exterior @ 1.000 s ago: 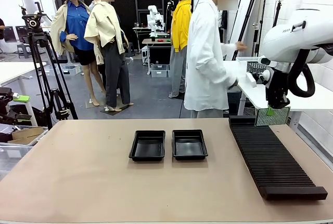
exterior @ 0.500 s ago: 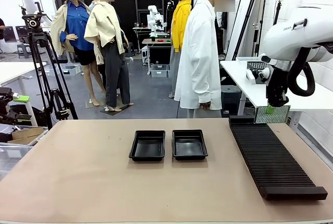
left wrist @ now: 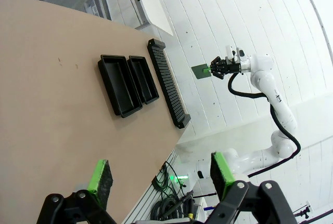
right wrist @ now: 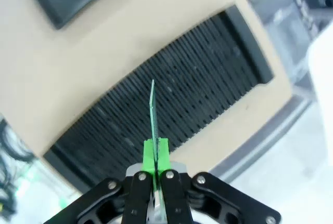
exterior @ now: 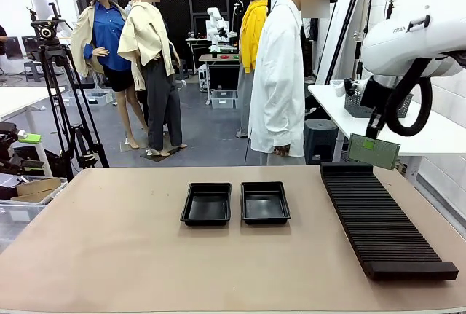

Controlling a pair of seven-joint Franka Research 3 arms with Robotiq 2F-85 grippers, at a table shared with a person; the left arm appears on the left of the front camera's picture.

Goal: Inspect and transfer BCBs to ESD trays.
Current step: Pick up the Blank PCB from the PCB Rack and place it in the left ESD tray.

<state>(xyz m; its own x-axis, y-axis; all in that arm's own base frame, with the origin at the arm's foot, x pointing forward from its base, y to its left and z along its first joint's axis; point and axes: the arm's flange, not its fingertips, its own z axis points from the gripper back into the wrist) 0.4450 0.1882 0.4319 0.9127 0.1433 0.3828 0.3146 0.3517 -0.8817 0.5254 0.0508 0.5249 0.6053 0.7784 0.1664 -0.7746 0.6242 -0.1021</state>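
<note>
Two black ESD trays (exterior: 207, 204) (exterior: 265, 202) sit side by side at the table's middle, both empty. My right gripper (exterior: 370, 141) hangs above the far end of the rack, shut on the top edge of a green BCB (exterior: 374, 152) that is held tilted in the air. In the right wrist view the BCB (right wrist: 152, 104) shows edge-on between the shut green pads of the right gripper (right wrist: 156, 151). In the left wrist view my left gripper (left wrist: 160, 172) stands open and empty raised off the table's left side, pointing nearly level, with the trays (left wrist: 118, 83) well ahead.
A long black slotted rack (exterior: 378, 216) lies along the table's right side, and the right wrist view shows the rack (right wrist: 208, 73) under the board. A person in a white coat (exterior: 278, 73) stands at the far side. A white side table (exterior: 342, 114) stands behind.
My right gripper has lifted the BCB a little and turned it from hanging straight to tilted. The person has turned away from the side table and stepped left.
</note>
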